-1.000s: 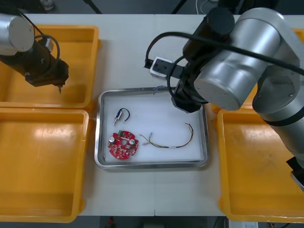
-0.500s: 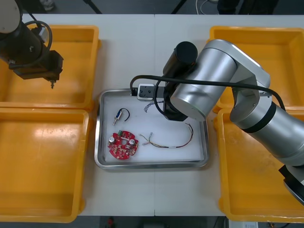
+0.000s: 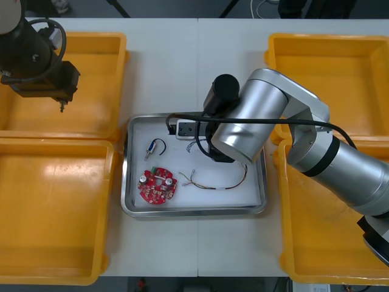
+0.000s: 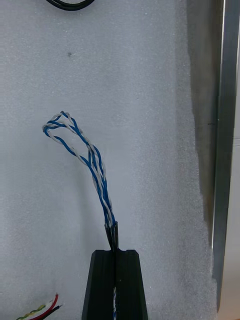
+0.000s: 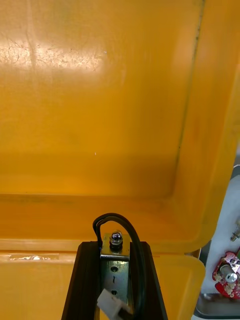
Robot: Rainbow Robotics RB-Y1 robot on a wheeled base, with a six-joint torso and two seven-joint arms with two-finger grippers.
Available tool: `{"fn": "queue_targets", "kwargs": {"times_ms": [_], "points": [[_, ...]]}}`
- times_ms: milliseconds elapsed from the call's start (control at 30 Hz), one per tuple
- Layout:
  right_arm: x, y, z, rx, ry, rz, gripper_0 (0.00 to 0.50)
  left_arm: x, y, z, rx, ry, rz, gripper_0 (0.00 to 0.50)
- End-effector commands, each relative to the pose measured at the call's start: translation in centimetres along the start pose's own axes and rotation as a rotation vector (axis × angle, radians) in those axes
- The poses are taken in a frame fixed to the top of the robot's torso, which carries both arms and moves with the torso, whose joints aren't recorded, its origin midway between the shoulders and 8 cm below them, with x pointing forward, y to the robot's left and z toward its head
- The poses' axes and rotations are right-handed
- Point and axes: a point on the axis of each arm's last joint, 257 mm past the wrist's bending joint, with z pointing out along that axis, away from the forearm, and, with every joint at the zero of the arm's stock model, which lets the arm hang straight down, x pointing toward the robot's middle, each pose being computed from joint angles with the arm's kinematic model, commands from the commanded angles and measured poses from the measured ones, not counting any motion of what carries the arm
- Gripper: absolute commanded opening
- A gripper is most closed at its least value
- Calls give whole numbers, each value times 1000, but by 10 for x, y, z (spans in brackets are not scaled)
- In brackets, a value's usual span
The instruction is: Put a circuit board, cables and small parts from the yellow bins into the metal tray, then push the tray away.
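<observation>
While the right gripper (image 4: 115,252) hangs low over the far part of the metal tray (image 3: 194,212), its 2 black fingers are pinched together on the middle of a twisted blue and white cable (image 4: 82,150). The cable's free loop reaches out over the tray's white lining, near one of the shiny walls.

3 items already lie in the tray. A round red circuit board (image 3: 157,186) sits at the near left. A short black cable (image 3: 155,146) with a small metal end lies just beyond the board. A red and yellow cable (image 3: 220,180) curves across the near right, its frayed end pointing at the board.

Across the table, the left gripper (image 5: 112,248) is poised above the floor of the far left yellow bin (image 3: 97,73). Its fingers are clamped on a small metal part (image 5: 115,261). A thin black wire (image 5: 134,234) loops over the part's top, and a white plug (image 5: 107,302) shows lower down between the fingers.

The near left bin (image 3: 55,213), the far right bin (image 3: 328,73) and the near right bin (image 3: 322,237) flank the tray on the light table (image 3: 164,67).
</observation>
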Motion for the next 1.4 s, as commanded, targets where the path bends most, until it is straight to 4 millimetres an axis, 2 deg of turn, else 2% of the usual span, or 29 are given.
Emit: {"fn": "queue_targets", "kwargs": {"times_ms": [33, 67, 367, 533, 700, 867, 900, 1133, 1333, 1400], "points": [[-14, 5, -2, 5, -30, -17, 446, -21, 6, -34, -18, -89, 78, 1], [-14, 6, -1, 4, -29, -16, 500, -22, 5, -37, -19, -100, 80, 0], [-18, 6, -6, -4, -45, 1, 500, -24, -12, -41, 15, -127, 80, 0], [-12, 2, -26, -8, -24, 23, 500, -25, -17, -40, 37, -132, 60, 0], [9, 4, -48, -42, 13, 87, 500, -24, -22, -38, 47, -131, 53, 0], [39, 6, -73, -49, 29, 199, 500, -24, -28, -35, 56, -129, 43, 0], [50, 7, -81, -47, 34, 246, 500, -23, -32, -34, 63, -126, 41, 0], [57, -14, -108, 26, -44, 509, 500, -20, -49, -36, 98, -131, 48, 0], [87, -19, -120, 62, -67, 772, 500, -10, -84, -37, 124, -130, 70, 0], [102, -16, -121, 71, -55, 852, 500, -3, -102, -35, 127, -121, 89, 0]]}}
